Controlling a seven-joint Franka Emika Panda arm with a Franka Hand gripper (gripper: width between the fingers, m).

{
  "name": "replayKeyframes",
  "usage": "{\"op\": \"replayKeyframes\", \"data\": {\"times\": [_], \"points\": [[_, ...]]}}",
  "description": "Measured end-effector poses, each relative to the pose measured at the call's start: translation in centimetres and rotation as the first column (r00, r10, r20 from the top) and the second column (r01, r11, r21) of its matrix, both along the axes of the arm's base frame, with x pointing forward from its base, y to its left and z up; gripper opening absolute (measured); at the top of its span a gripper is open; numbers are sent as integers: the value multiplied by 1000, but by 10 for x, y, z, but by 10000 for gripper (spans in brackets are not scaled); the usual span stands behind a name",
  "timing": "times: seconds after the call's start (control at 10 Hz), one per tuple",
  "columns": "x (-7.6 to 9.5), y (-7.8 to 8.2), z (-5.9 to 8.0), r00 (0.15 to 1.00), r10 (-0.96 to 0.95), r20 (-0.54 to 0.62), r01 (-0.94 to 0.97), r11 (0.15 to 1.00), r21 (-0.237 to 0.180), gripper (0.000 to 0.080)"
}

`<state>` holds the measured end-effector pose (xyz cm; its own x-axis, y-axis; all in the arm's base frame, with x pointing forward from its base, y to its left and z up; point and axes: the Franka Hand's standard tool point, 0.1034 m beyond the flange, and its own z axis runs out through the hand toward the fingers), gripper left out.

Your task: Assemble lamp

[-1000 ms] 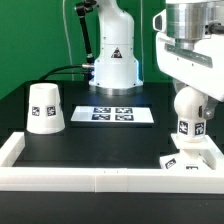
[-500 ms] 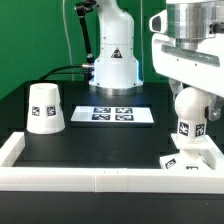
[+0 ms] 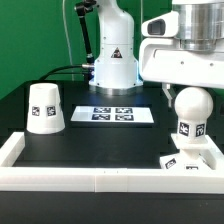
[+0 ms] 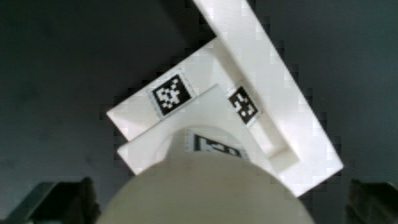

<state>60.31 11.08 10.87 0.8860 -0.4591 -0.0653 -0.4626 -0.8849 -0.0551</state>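
Note:
The white bulb [image 3: 190,115] stands upright on the flat square base [image 3: 192,160] at the exterior view's right, close to the white front wall. My gripper [image 3: 185,84] hangs just above the bulb's ball top, clear of it. In the wrist view the bulb's rounded top [image 4: 205,180] fills the space between my two dark fingers [image 4: 63,205], which stand wide apart and do not touch it. The gripper [image 4: 214,208] is open and empty. The base [image 4: 187,100] shows its tags below the bulb. The tapered shade [image 3: 45,107] stands alone, mouth down, at the exterior view's left.
The marker board [image 3: 122,115] lies in the middle at the back, in front of the robot's pedestal [image 3: 113,65]. A low white wall [image 3: 100,178] runs along the front and sides of the black table; it also shows in the wrist view [image 4: 267,55].
My gripper has opened wider and shifted slightly, uncovering the bulb's ball top. The bulb, base and shade have not moved.

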Motion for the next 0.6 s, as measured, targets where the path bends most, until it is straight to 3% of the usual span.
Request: {"op": "replayKeyframes", "data": {"times": [0.6], "points": [[-1,-8,-2,901,432,33,-433,902,7,698]]}}
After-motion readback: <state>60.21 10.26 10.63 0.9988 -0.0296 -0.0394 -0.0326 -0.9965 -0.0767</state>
